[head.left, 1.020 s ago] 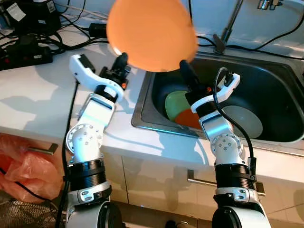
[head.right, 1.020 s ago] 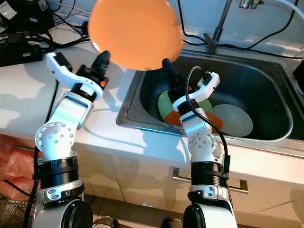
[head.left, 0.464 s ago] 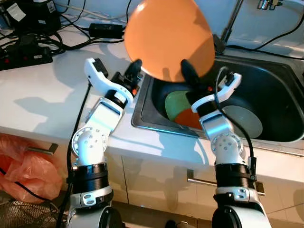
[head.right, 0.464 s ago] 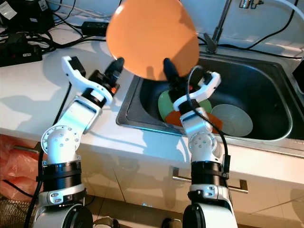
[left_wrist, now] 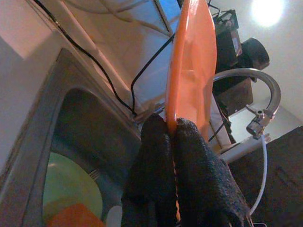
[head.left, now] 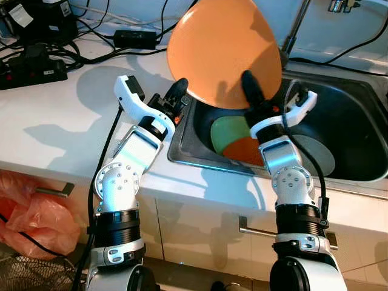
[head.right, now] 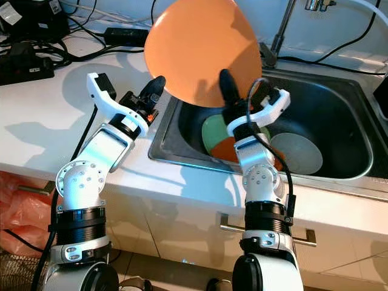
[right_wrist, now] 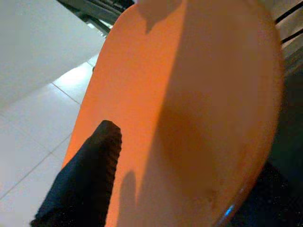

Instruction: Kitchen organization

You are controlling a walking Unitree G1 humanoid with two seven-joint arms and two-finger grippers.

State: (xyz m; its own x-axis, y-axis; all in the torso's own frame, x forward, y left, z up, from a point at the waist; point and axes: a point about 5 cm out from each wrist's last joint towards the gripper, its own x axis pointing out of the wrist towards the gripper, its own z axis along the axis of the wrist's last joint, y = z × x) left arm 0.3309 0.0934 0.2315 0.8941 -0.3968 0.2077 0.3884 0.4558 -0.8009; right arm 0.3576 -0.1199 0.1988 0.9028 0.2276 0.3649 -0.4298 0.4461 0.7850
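both grippers (left point(head.left: 179, 91), right point(head.left: 250, 85)) clamp orange plate point(head.left: 224, 48)

Nothing legible is showing: white labels point(head.left: 20, 14) are sitting on the black boxes at the bench's far left corner, but their print is too small to read.

Orange plate point(head.left: 224, 51) showing plain, no pattern. Fingers point(left_wrist: 156, 156) showing black, ribbed texture. Bench point(head.left: 48, 115) looking white. Sink point(head.left: 357, 121) showing dark steel grey, holding a green plate point(head.left: 229, 130), an orange-red plate point(head.left: 245, 150), a pale grey plate point(head.left: 318, 154). Cables point(head.left: 91, 51) showing black.
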